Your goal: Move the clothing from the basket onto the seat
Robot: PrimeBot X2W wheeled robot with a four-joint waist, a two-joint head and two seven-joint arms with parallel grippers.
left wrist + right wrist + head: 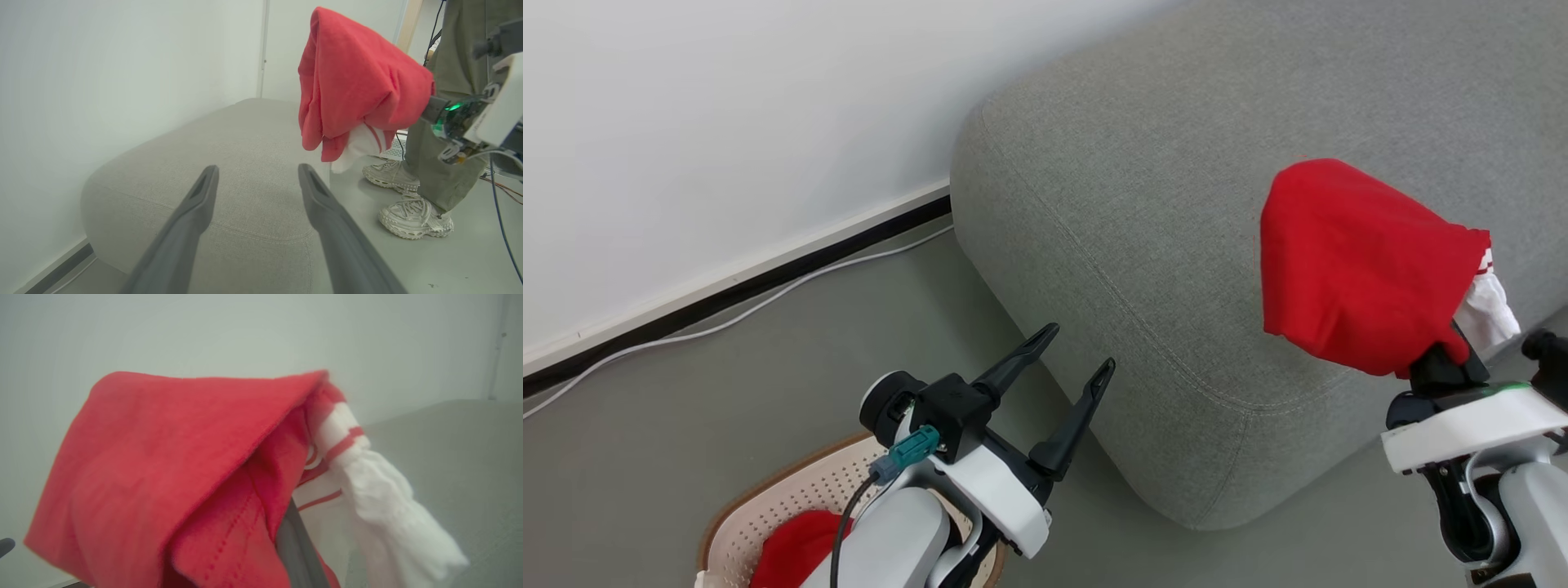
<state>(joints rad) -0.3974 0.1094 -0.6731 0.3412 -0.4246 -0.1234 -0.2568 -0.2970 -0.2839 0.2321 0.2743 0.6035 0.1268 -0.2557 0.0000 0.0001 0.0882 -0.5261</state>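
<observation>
A red garment of the clothing [1356, 261] with white trim [380, 498] drapes over my right gripper [1436, 359], which is shut on it with its fingers buried in the cloth. One grey finger [295, 547] peeks out beneath the folds. The garment hangs in the air over the right part of the grey seat [1160, 204], not touching it. My left gripper [1078, 347] is open and empty, just off the seat's rounded corner and above the basket [792, 490]. Another red piece of clothing [796, 547] lies inside the basket.
A white wall with a dark skirting strip [768, 273] and a white cable [727, 318] runs along the floor to the left. A person's legs and pale shoes [412, 216] stand on the floor beyond the seat, close to my right arm.
</observation>
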